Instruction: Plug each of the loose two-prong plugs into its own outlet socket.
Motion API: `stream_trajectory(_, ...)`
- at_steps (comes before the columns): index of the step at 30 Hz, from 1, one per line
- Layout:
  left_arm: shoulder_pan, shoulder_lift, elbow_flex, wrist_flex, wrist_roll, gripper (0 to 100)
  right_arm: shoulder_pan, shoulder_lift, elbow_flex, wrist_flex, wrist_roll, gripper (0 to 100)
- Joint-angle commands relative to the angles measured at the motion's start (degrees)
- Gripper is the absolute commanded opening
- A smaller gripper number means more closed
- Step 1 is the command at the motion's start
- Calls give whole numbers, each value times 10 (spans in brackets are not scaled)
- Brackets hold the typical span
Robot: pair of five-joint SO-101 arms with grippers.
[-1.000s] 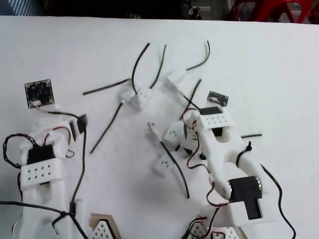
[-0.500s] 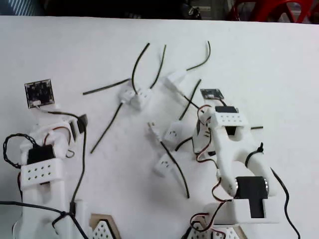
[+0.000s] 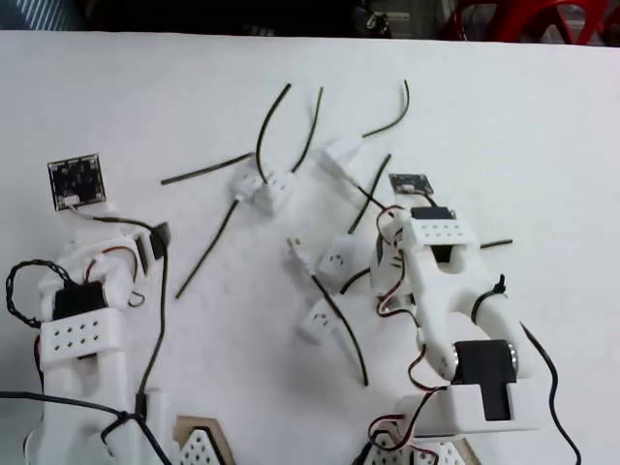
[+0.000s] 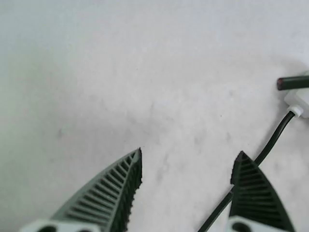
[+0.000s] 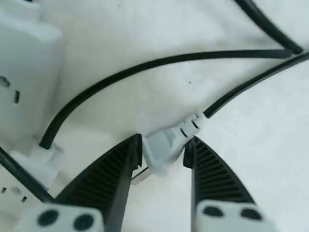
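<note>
Right wrist view shows the right tool [image 5: 164, 141] pinched narrow on a white plug [image 5: 166, 145] that lies on the surface [image 5: 251, 145] near a socket block [image 5: 24, 72]. The hold looks shallow, so the plug could twist or slip on lifting, tugged askew by its stiff black cable [image 5: 251, 84]. Left tool [image 4: 189, 152] gapes wide over bare surface, and no print is legible.

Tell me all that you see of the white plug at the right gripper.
The white plug is a small flat body of moulded plastic with a ribbed neck, from which a black cable runs off. It lies on the white table, held at both sides between the fingers of the right gripper.
</note>
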Motion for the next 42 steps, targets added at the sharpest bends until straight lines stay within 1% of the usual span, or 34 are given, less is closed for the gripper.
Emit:
stream_trajectory(1, -3, -14, -4, -14, -4, 294, -4, -1, 0, -1, -19, 114)
stream_trajectory(4, -3, -14, -4, -14, -4, 294, -2, -4, 1, -1, -16, 19)
stream_trajectory(8, -3, -14, -4, -14, -4, 294, 7, -10, -1, 11, -8, 17)
stream_trajectory(10, -3, -14, -4, -14, -4, 294, 10, -22, -10, 26, 46, 18)
stream_trajectory(14, -3, -14, -4, -14, -4, 294, 26, -67, -25, 67, 185, 18)
stream_trajectory(18, -3, -14, -4, -14, -4, 294, 44, -121, -24, 106, 296, 18)
stream_trajectory(20, -3, -14, -4, -14, -4, 294, 57, -138, -24, 128, 345, 18)
stream_trajectory(22, -3, -14, -4, -14, -4, 294, 66, -140, -24, 131, 371, 21)
stream_trajectory(30, -3, -14, -4, -14, -4, 294, 65, -40, -28, 127, 371, 22)
stream_trajectory(32, -3, -14, -4, -14, -4, 294, 65, -11, -39, 120, 343, 26)
stream_trajectory(35, -3, -14, -4, -14, -4, 294, 68, 22, -69, 124, 285, 87)
stream_trajectory(37, -3, -14, -4, -14, -4, 294, 65, 39, -84, 124, 261, 119)
stream_trajectory(42, -3, -14, -4, -14, -8, 294, 62, 51, -108, 124, 247, 122)
